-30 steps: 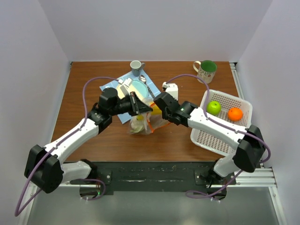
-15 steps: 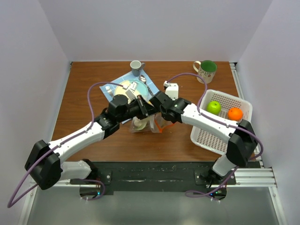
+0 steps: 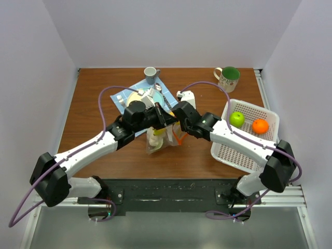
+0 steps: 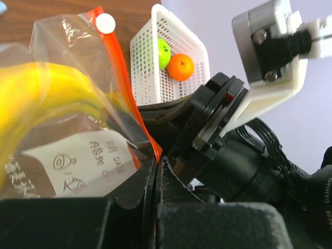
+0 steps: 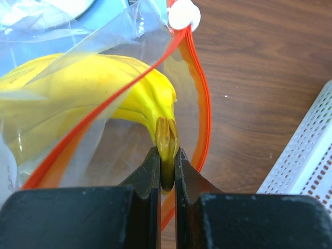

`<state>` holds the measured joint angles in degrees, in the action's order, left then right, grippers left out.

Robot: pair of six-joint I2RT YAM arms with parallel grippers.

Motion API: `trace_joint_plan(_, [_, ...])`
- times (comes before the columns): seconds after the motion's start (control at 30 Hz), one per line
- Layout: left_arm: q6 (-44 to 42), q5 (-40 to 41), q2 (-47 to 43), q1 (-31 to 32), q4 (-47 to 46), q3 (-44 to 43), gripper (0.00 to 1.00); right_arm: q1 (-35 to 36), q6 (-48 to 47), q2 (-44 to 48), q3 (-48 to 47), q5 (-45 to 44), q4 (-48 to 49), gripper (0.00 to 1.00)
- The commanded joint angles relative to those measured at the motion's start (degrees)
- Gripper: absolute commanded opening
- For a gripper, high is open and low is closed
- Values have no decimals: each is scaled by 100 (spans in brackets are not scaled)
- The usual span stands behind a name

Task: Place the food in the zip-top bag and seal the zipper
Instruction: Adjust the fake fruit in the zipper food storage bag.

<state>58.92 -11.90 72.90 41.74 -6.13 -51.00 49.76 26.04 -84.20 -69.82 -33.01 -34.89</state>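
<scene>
Right gripper (image 5: pixel 167 158) pinched tight on the stem tip of the yellow banana (image 5: pixel 88 88), fruit lying just ahead, partly inside the open mouth of the zip-top bag (image 5: pixel 111 150), zipper (image 5: pixel 205 104) looping round it; left gripper (image 4: pixel 156 171) clamped on the bag's orange-red edge.

From the top camera I can't see the mouth of the zip-top bag (image 3: pixel 158 141): the left gripper (image 3: pixel 164 120) and right gripper (image 3: pixel 174 123) crowd over it. My left wrist view blurs the banana (image 4: pixel 46 88) and cuts it at the left edge. There the right arm (image 4: pixel 233 145) hides the basket (image 4: pixel 148 67)'s lower end. My right wrist view shows only a basket corner.
</scene>
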Motion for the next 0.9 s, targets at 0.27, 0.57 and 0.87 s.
trace_joint_plan(0.27, [-1707,-1524,-190,-991,1298,-805,0,16,-1144,677,-66,919,343,0])
trace_joint_plan(0.57, [-2454,-2966,268,-1106,1580,-1482,0,95,-1356,484,-497,1200,79,0])
trace_joint_plan(0.87, [-2955,-3504,356,-1106,1930,-1719,0,456,-1497,141,-778,516,-210,0])
